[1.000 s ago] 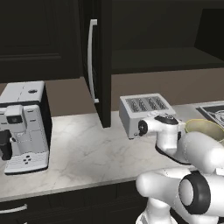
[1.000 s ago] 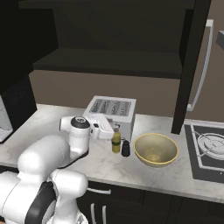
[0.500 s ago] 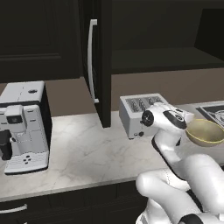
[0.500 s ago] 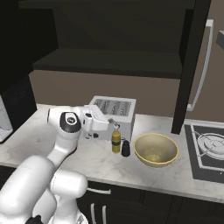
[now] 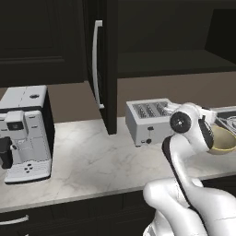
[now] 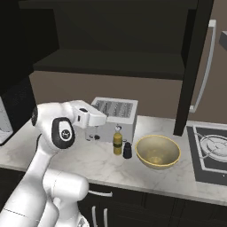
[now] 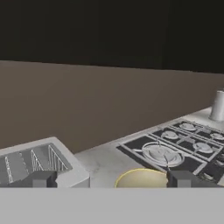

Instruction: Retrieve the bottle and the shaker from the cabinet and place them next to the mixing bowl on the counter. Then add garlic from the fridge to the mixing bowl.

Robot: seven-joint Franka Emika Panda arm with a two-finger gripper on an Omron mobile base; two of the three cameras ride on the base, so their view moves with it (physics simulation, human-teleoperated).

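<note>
Gripper: gripper [image 7: 111,179] has its jaws spread wide, holding nothing, above the toaster [image 6: 114,114].
Bottle: bottle [image 6: 117,140] stands upright on the counter [image 6: 97,162], close beside the shaker [image 6: 127,150].
Mixing bowl: mixing bowl [image 6: 158,151] sits just right of them, nothing inside.
Cabinet: cabinet [image 5: 103,64] door hangs open over the counter.
Room: bare marble lies before the bowl; the stove [image 7: 173,145] borders it.

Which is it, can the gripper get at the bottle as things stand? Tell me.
Probably yes. The bottle stands uncovered on the counter beside the shaker, in front of the toaster; the gripper is open and empty.
</note>
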